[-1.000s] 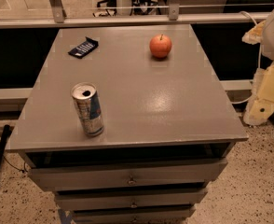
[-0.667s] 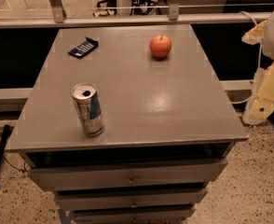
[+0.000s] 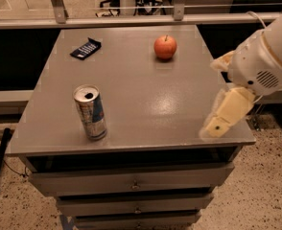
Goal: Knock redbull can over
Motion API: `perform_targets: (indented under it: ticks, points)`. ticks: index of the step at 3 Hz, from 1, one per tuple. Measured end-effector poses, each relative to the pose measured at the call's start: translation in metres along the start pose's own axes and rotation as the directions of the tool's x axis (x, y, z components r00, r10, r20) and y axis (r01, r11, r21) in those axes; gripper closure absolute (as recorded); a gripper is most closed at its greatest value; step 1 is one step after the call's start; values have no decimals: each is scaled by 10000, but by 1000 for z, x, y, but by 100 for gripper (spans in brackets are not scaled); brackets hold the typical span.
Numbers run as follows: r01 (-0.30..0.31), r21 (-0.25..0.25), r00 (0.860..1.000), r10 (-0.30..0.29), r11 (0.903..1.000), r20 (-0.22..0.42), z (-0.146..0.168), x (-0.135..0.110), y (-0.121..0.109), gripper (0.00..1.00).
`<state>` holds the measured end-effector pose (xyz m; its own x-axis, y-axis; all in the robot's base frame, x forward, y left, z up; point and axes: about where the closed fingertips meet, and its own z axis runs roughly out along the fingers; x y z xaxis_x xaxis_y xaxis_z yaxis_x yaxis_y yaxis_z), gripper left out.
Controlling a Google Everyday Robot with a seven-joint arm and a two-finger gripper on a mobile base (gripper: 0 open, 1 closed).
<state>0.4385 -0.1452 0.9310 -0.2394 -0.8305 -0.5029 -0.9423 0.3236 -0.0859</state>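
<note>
Across the middle of the frame, the grey cabinet top [image 3: 146, 85] lies flat, smooth and faintly glossy, with drawers [image 3: 131, 182] beneath. At the right edge my gripper [image 3: 227, 110], cream plastic on a rounded white wrist, hangs over the top's near corner, well apart from the can; its fingers are wide apart. The can [image 3: 90, 111] stands upright at lower left, slim thin metal. I judge it light, slick and tippy, so a sideways push near its top should topple it. The round apple [image 3: 165, 47] and flat dark packet [image 3: 86, 48] sit in the upper frame.
</note>
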Motion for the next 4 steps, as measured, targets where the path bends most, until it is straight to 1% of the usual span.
perform_targets:
  ticks: [1, 2, 3, 4]
  points:
    - [-53, -690, 9841, 175, 9976, 1767, 30, -49, 20, 0]
    - [-64, -781, 9761, 232, 9969, 2160, 28, -63, 25, 0]
    - [-63, -780, 9761, 231, 9969, 2160, 28, -63, 25, 0]
    - [394, -799, 9739, -204, 9960, 2261, 34, -69, 32, 0]
